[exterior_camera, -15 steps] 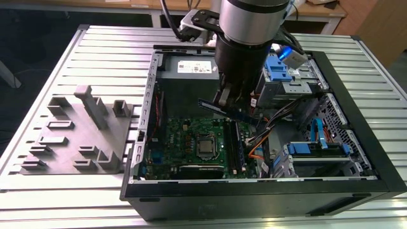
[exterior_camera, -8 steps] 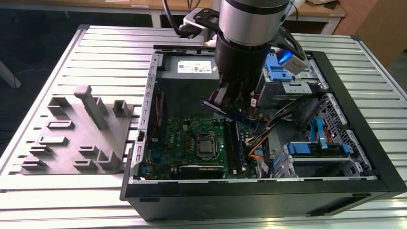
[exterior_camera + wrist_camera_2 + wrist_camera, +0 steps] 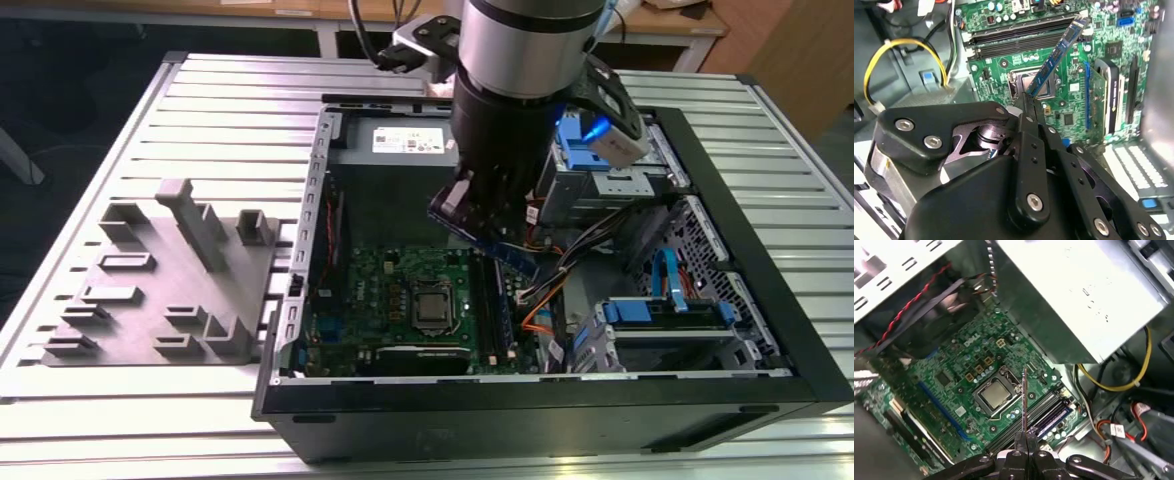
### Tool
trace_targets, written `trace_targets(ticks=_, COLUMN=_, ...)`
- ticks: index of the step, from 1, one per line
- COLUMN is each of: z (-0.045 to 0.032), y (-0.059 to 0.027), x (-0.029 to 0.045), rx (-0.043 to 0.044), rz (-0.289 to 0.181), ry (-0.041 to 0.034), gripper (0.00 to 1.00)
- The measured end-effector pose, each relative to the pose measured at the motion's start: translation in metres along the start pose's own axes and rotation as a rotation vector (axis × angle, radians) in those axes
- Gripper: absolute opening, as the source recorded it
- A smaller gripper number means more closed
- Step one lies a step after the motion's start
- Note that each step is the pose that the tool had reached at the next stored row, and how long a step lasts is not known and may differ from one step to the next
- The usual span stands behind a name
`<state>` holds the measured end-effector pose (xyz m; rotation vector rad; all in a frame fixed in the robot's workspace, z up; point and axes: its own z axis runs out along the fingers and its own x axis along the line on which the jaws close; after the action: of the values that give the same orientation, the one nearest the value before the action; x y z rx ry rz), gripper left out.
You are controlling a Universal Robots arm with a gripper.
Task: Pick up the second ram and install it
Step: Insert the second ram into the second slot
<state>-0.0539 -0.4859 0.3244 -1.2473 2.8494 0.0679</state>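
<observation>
The second ram (image 3: 1054, 57) is a thin dark stick with a blue face, and my gripper (image 3: 1027, 102) is shut on one end of it. In the exterior view the second ram (image 3: 501, 252) hangs tilted inside the open computer case, above the green motherboard (image 3: 400, 295) and near the black memory slots (image 3: 497, 310). In the first wrist view the second ram (image 3: 1024, 400) shows edge-on, rising from my gripper (image 3: 1026, 437) over the memory slots (image 3: 1041, 412). The stick is clear of the memory slots (image 3: 1019, 37) and touches nothing else.
The black case wall (image 3: 534, 405) rings the board. A silver power supply (image 3: 394, 140) sits at the back, with blue-tabbed drive bays (image 3: 667, 300) and loose cables (image 3: 561, 255) on the exterior view's right. A grey fixture (image 3: 160, 290) stands on the slatted table at the exterior view's left.
</observation>
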Motion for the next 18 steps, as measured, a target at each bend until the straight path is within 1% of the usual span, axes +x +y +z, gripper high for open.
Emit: trace_targets(ticks=18, z=0.0028, y=-0.0001, x=0.0001, rx=0.0149, rz=0.328, ry=-0.0092, gripper=0.08)
